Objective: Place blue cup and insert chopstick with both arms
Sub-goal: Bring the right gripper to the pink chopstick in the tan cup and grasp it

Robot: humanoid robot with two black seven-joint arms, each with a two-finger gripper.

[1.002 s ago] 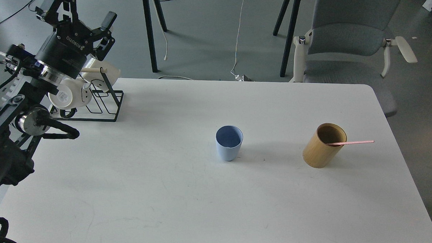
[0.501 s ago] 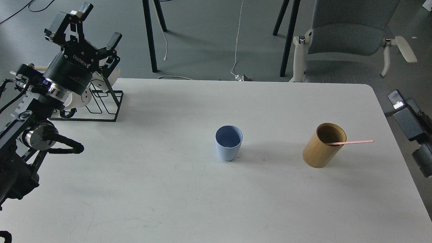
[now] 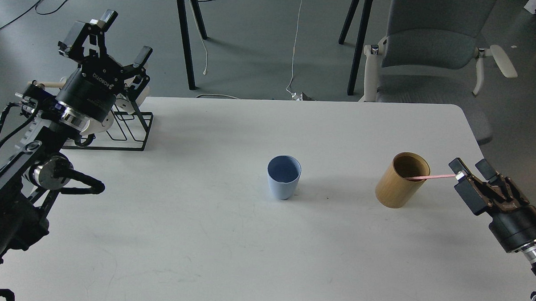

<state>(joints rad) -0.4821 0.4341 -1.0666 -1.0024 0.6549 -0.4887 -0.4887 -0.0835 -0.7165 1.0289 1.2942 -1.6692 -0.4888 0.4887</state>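
Note:
The blue cup (image 3: 284,178) stands upright near the middle of the white table (image 3: 229,238), empty. A pinkish-red chopstick (image 3: 433,177) leans out of the tan bamboo cylinder (image 3: 399,182) toward the right. My right gripper (image 3: 468,175) is at the chopstick's outer end, fingers apart, not yet around its tip. My left gripper (image 3: 115,45) is open and empty, raised above the mug rack at the far left, well away from the cup.
A black wire rack (image 3: 126,130) with white mugs stands at the table's back left, partly behind my left arm. A grey office chair (image 3: 432,49) stands beyond the far right edge. Black table legs (image 3: 185,36) stand behind.
My right arm has come into view from the right and reached the chopstick's outer end. My left gripper has lowered slightly above the rack. The cup and cylinder have not moved.

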